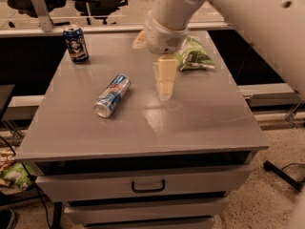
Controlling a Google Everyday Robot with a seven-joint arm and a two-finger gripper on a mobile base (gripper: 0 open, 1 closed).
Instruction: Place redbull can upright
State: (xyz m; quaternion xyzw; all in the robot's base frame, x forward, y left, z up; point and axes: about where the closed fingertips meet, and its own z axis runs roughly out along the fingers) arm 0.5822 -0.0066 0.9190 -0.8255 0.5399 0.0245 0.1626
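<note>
Reach phase: gripper [165,82] hangs over the table [209,123], right of the redbull can [112,95] lying sideways; it's open. Next: go left, drop, grab.

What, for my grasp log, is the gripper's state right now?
Gripper: hangs above the table, right of the lying redbull can, not holding it; it is open.

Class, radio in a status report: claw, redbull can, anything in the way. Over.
Claw low over table, right of redbull can, apart from it. Can lying on its side. Nothing between them.
</note>
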